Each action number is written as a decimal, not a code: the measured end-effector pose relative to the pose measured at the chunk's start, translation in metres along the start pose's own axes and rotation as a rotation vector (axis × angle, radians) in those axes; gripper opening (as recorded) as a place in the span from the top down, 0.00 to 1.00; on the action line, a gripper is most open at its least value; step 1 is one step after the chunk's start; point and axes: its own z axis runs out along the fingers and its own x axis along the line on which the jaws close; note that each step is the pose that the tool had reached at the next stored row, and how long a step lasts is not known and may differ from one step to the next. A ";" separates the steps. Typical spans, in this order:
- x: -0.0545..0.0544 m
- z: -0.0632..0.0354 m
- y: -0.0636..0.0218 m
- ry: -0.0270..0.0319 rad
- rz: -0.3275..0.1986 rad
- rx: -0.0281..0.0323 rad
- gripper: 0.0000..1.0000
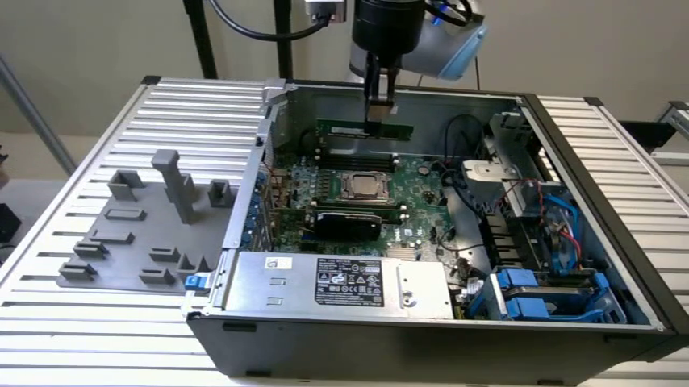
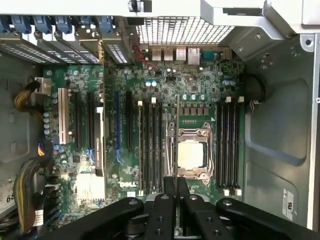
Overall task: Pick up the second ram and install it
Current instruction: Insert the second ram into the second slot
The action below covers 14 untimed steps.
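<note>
UR arm's gripper [image 1: 379, 113] hangs inside the open PC case [image 1: 603, 161], over the middle of the board. Its fingers are pinched on the second ram [image 1: 347, 129] at approx. the middle of its top edge. A mid-grip prob. keeps the stick level so neither end droops. The stick is held on edge, long side horizontal, contact edge down, i.e. the way a slot takes it.

It's in the air, not seated. It sits well above the motherboard, by the DIMM slots [image 1: 356, 149] on the CPU's near side, and runs roughly parallel w/ them.

In the wrist view the second ram [image 2: 177, 135] shows edge-on, a thin line coming out from betw. the fingers of the gripper [image 2: 176, 189]. It lies over the strip betw. one bank of DIMM slots [image 2: 150, 145] and the CPU [image 2: 190, 154]. Alignment w/ the slots looks good, but I can't tell which slot it's over, or whether any slot is already filled.

The black expansion card [image 1: 344, 222] on the CPU's near side and the PSU [image 1: 334, 282] along the case's front edge are both well apart from the grip.
</note>
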 end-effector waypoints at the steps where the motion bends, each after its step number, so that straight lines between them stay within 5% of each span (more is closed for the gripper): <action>1: 0.000 0.0017 0.0000 -0.0002 0.000 0.0019 1.00; 4: 0.000 0.0060 -0.0001 -0.0003 0.000 0.0083 1.00; 14: 0.000 0.0060 -0.0001 -0.0003 0.000 0.0080 1.00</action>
